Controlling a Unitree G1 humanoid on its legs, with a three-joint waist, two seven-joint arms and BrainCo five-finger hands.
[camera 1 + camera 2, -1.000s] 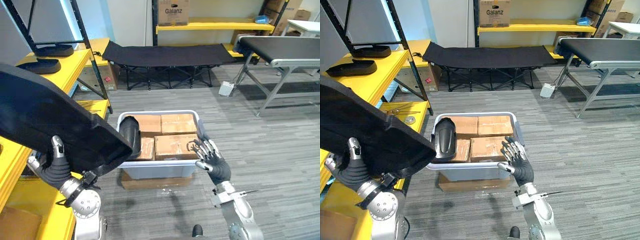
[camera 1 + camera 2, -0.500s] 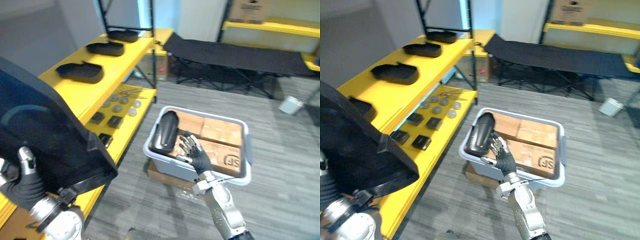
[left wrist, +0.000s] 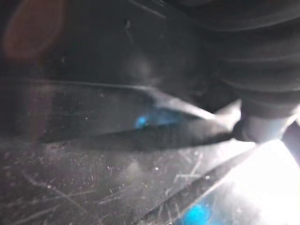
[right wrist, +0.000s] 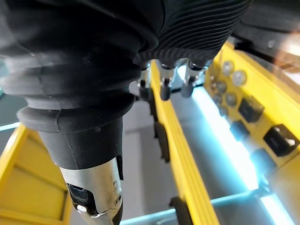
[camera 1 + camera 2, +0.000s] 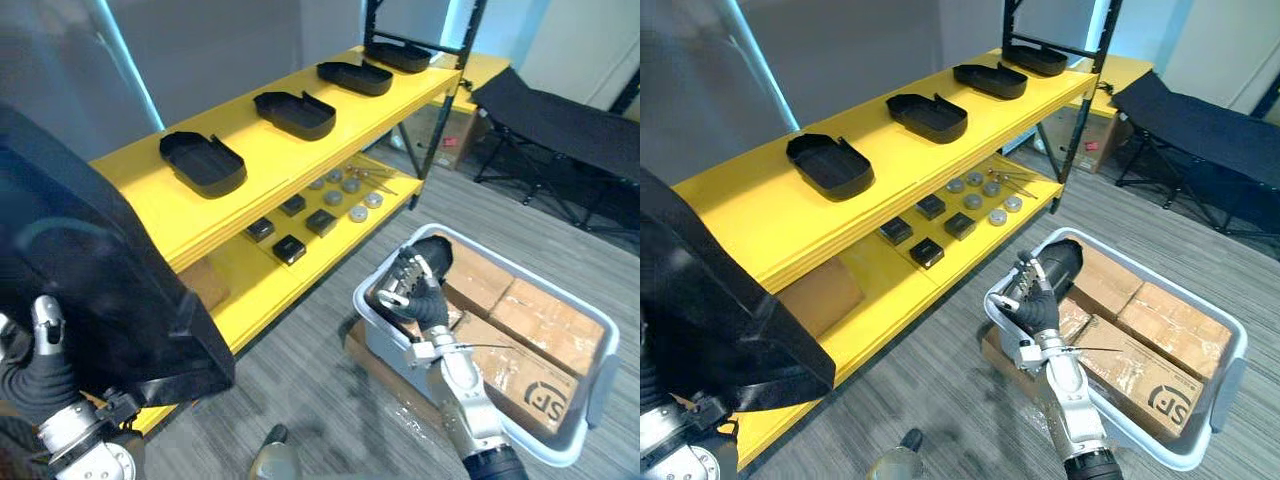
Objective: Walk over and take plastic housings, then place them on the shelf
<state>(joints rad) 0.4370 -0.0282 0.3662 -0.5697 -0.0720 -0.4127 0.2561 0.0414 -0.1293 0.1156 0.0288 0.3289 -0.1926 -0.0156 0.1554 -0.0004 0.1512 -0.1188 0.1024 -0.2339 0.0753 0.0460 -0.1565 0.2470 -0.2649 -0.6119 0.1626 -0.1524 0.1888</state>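
I saw the shelf [image 5: 910, 165] brightly, evenly lit, shadows soft; a cyan streak [image 5: 128, 65] of light crossed the wall [image 5: 220, 50]. My left wrist view was dim, with white glare [image 3: 276, 183] in one corner.

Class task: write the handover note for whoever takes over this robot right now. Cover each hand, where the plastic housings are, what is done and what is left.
Left hand: shut on the large black housing, held at the robot's lower left.
Right hand: open, holding nothing, raised in front of the grey bin.
Yellow shelf: four housings in a row on its top level, the nearest one close to the held part.
Bin housing: standing in the bin beside cardboard boxes.
Done: one housing in hand, shelf in front.
Left: set it on the shelf, then probably fetch the bin housing.
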